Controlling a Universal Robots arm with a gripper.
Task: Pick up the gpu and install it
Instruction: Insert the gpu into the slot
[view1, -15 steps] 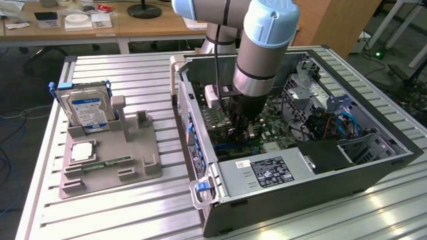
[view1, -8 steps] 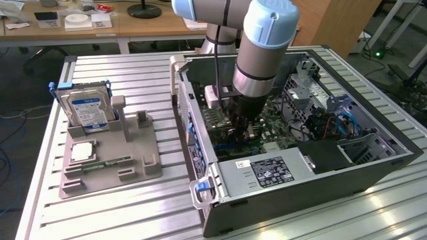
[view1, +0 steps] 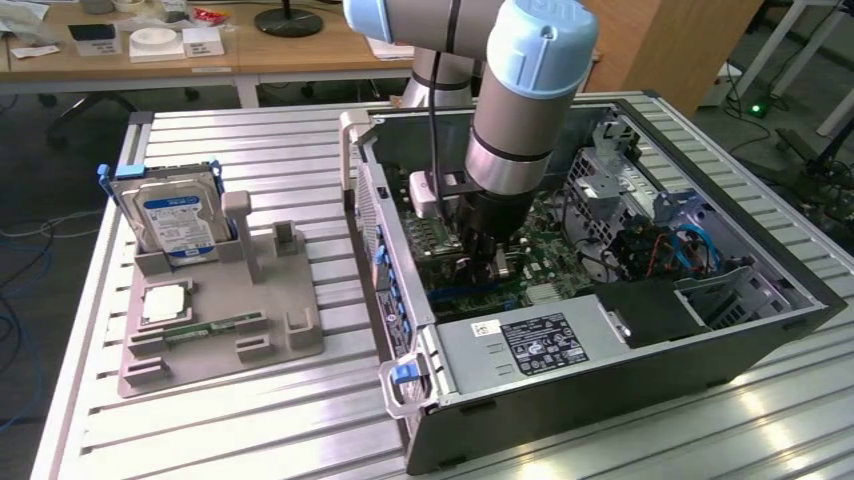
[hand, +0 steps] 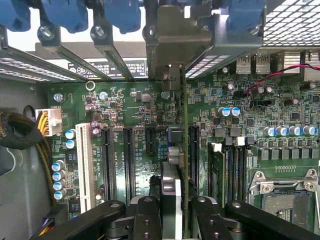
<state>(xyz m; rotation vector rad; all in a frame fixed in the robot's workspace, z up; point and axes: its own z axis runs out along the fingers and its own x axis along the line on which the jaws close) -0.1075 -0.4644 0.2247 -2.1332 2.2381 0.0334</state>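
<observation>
1. Right now the gpu (hand: 184, 150) stands on edge between the fingers (hand: 148, 215) of my hand (hand: 172, 220), seen edge-on in the wrist view as a thin green board running straight away from the hand toward the rear wall of the case.
2. I read the hand as pinching the card: the two black fingers sit close on either side of it, with the card's bulkier part between them.
3. The card's long axis lies along the motherboard's expansion slots (hand: 192, 150). Its lower edge seems to be at the black slot just beside it, though I cannot tell whether it is seated or only resting above.
4. At the far end, the card's metal bracket (hand: 172, 75) stands up against the row of rear slot openings, under the blue retention clips (hand: 122, 15).
5. In the exterior view the arm (view1: 527, 110) reaches straight down into the open computer case (view1: 747, 330), the hand (view1: 483, 262) low over the motherboard (view1: 561, 250).
6. Outward, on the bench (view1: 240, 420) toward the exterior view's left, a grey parts holder (view1: 267, 330) carries the hard drive (view1: 174, 215) upright and a memory stick (view1: 214, 326) standing on its long edge, well apart from the case.
7. I judge the pick-up done and the installing under way.
</observation>
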